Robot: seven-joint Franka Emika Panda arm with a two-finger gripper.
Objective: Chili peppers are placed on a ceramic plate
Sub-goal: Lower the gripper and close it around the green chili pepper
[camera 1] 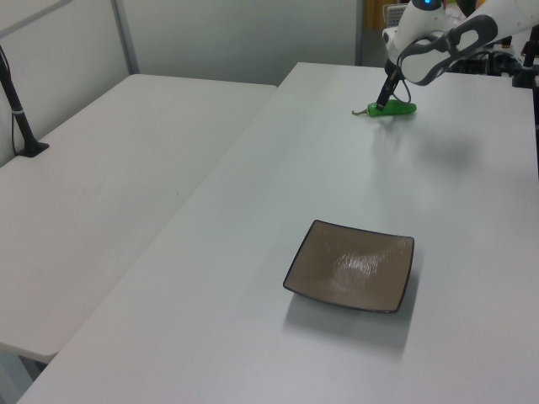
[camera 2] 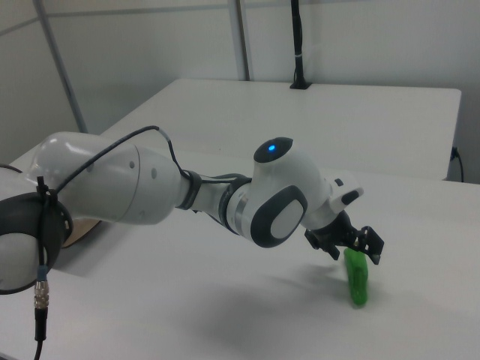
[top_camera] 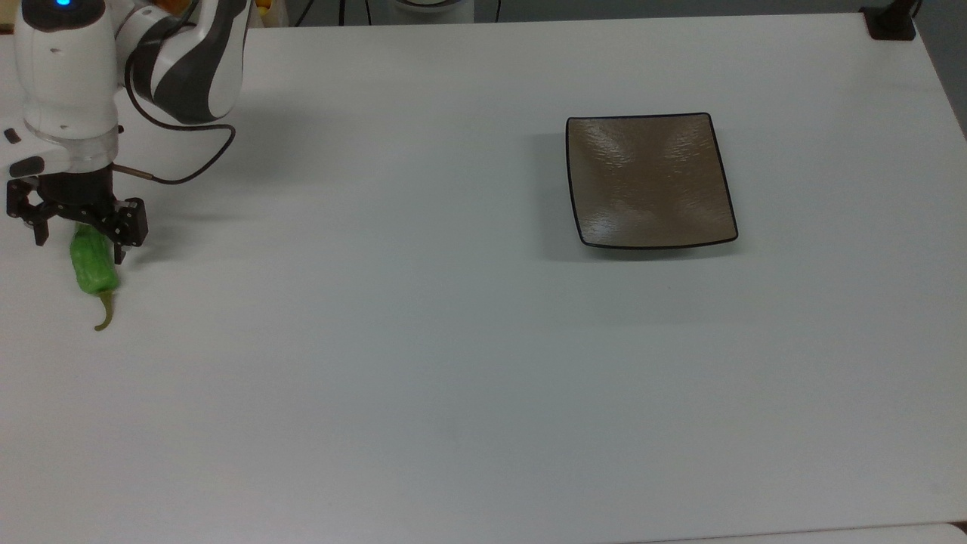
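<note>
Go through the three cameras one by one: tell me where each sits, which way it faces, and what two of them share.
Top view: high over the white table, looking down; the gripper, open, straddles the chili pepper at the top view's left, the ceramic plate to its right.
Left view: beyond the plate's end, looking along the table to the arm and pepper.
Right view: behind the arm, facing the pepper and gripper.
Top and left views share plate, pepper, gripper.

Chili pepper [top_camera: 93, 262]: bright green, olive-green stem. Ceramic plate [top_camera: 650, 181]: glossy brown-taupe, thin black rim. Desk [top_camera: 453, 340]: plain white. Arm [top_camera: 177, 64]: white with dark grey panels, blue light on top. Fingers [top_camera: 121, 230]: black.
</note>
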